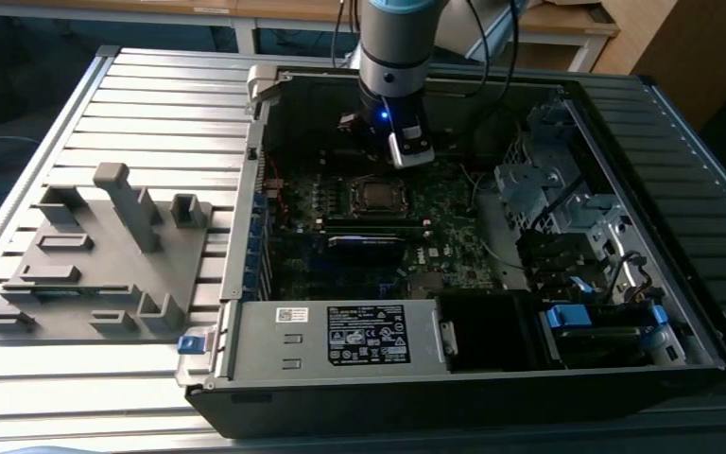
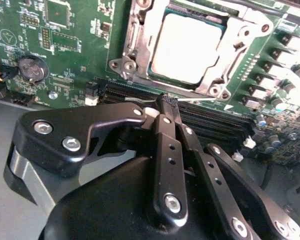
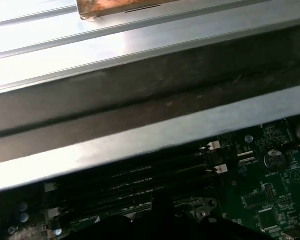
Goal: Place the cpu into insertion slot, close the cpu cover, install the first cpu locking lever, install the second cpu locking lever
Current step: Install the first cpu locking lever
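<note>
Well, the arm reaches down into the open computer case that lies on the ribbed metal desk, with the jaws over the green motherboard. In the second wrist view the two black fingers are drawn together to a narrow point, and I can make out nothing gripped between them. Their tips hang above the long black memory slots, at the edge nearest the socket.

Just beyond the jaw tips, across those memory slots, the cpu sits flat in the insertion slot, its pale metal top facing up. The cpu cover lies down over it, its silvery frame ringing the chip on every side. Whether either locking lever is latched, I cannot tell.

Off to one side of the jaws a round coin battery sits on the board. Well away from the jaws, outside the case toward the exterior view's left, a grey moulded fixture rests on the desk.
</note>
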`<state>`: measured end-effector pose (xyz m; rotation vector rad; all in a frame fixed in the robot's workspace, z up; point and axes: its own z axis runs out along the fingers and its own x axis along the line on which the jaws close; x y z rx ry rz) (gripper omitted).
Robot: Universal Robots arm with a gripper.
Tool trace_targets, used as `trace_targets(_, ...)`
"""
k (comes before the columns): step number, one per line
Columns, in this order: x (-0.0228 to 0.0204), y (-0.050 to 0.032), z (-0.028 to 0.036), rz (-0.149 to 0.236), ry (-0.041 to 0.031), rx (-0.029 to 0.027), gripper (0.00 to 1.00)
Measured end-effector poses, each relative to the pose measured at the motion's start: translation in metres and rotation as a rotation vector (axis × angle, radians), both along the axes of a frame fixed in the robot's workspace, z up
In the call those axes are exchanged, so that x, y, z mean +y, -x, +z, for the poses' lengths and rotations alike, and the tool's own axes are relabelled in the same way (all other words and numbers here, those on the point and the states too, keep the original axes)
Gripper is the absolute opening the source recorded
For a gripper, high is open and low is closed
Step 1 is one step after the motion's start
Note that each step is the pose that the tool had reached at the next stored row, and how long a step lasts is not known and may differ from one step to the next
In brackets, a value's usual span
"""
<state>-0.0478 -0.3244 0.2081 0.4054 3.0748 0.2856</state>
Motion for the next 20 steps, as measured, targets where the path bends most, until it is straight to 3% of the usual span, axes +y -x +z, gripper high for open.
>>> trace_targets(15,0.0004,-0.0022,-0.005,-0.003,0.0,-0.0001,0.1)
trace_targets(20,0.0006,-0.0023,-0.0063,-0.072,0.0002,0.0001,0.1)
